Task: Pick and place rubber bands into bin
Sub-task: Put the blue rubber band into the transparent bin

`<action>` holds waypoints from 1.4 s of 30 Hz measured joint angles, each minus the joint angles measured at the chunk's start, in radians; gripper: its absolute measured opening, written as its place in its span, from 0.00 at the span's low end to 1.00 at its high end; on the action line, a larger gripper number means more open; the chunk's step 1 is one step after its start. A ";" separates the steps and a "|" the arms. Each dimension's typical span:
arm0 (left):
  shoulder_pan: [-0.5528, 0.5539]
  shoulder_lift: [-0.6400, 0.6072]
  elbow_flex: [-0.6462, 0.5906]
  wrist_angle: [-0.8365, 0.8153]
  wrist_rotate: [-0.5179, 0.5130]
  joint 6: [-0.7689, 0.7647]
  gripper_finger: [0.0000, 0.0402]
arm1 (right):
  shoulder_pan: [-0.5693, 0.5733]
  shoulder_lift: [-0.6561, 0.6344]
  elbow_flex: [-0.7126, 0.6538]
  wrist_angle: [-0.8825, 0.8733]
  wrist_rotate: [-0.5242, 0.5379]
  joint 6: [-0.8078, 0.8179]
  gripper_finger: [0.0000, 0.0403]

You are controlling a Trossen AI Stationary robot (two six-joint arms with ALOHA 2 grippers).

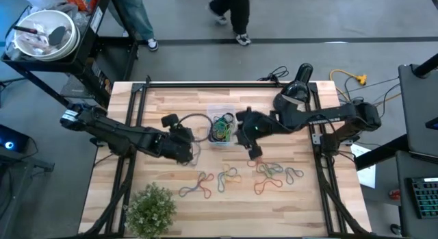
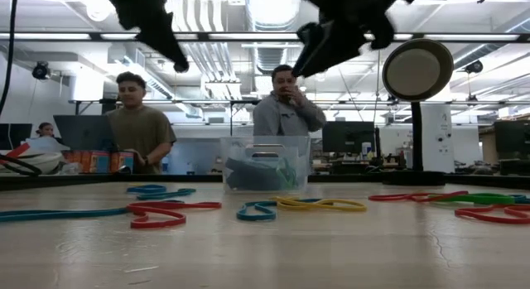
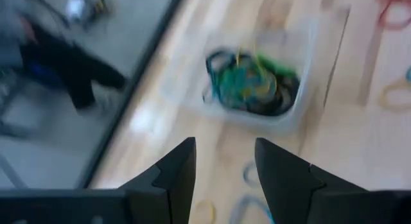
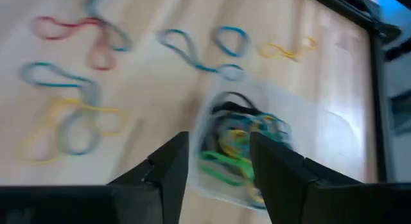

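Rubber bands, thin floppy loops in red, blue, yellow and green (image 1: 233,179): in the high view most lie scattered on the wooden slatted desk (image 1: 171,102) in a loose row nearer the front edge, while a tangle already sits in the small clear rectangular plastic bin (image 1: 220,126) at mid-desk. Left hand (image 1: 183,144) hangs just left of the bin; right hand (image 1: 252,140) hangs just right of it, with the nearest loose loops directly in front of it, but the left arm looks at least as well placed for the next pick. Small green potted plant (image 1: 150,208) stands at the front left corner. Low view: bin behind the loops, both hands raised well above the desk, two persons (image 2: 286,107) beyond. Left wrist view: fingers spread, nothing between them, bin ahead. Right wrist view: fingers likewise spread and empty, poised over the bin's near edge.
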State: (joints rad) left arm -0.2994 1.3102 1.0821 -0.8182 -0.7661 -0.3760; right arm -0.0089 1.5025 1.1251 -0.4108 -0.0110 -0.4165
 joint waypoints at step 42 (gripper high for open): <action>0.247 0.292 -0.136 -0.043 0.608 0.042 0.36 | 0.429 -0.243 -0.520 0.243 -0.077 0.425 0.31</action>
State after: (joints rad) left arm -0.0520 1.6020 0.9461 -0.8612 -0.1581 -0.3336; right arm 0.4198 1.2593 0.6052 -0.1674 -0.0875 0.0088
